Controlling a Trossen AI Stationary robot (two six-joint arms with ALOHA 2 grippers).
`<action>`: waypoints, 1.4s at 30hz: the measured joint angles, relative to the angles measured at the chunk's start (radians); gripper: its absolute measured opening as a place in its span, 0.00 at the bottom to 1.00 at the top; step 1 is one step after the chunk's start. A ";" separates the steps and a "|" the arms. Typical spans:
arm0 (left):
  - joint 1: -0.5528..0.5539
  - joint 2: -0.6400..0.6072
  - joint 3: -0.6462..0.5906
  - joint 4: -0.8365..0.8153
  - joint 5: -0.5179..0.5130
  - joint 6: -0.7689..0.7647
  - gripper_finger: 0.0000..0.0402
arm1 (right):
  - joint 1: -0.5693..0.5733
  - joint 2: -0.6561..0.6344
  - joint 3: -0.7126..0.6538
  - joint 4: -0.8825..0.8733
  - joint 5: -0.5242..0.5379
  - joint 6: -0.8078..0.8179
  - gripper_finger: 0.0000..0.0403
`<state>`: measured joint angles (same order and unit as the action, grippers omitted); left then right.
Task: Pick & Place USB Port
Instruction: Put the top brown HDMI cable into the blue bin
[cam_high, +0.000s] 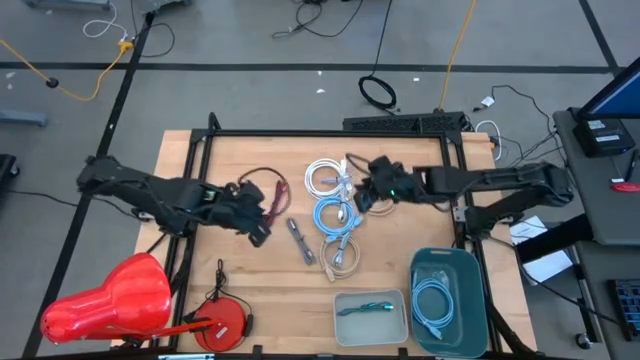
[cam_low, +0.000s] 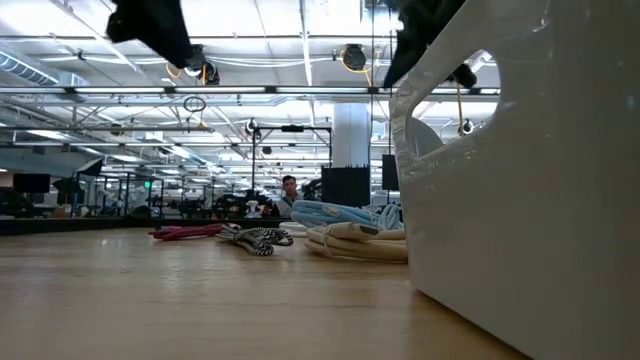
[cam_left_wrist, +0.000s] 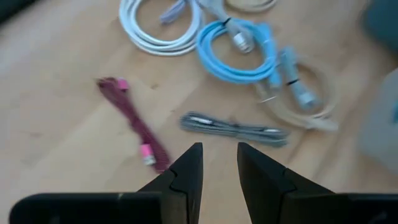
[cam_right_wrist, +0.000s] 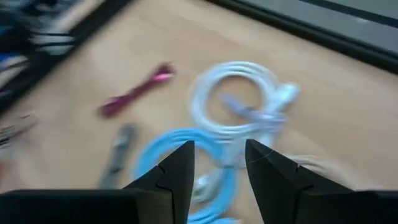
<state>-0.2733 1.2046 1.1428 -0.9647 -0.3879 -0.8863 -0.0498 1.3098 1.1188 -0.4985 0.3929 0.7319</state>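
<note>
Both end effectors, my left and right, hover parted and empty over the bench. Teal bin and white tray wait nearby. Coiled cables look light and floppy; I'd pinch the grey one mid-bundle, clear of neighbours.

From my low camera, a white bin fills the right side and hides much of the bench behind it; its far side runs off the frame. Both arms show there only as dark shapes cut off at the top edge — I can't read their fingers from that view. My right wrist feed is blurred: the white cable and blue cable are smears, connectors unreadable. The red object at the bench's near left corner is a desk lamp.
</note>
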 joint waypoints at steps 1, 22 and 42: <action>0.000 -0.037 -0.036 0.041 0.009 -0.018 0.25 | -0.034 0.000 -0.016 -0.002 -0.003 -0.011 0.33; -0.024 -0.177 -0.182 0.263 0.058 0.006 0.25 | -0.379 0.300 -0.066 -0.082 -0.368 -0.462 0.33; -0.032 -0.177 -0.182 0.267 0.099 -0.011 0.25 | -0.402 0.310 -0.033 -0.092 -0.253 -0.873 0.33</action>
<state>-0.3054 1.0271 0.9611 -0.6979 -0.2886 -0.8969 -0.4514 1.6196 1.0863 -0.5910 0.1395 -0.1410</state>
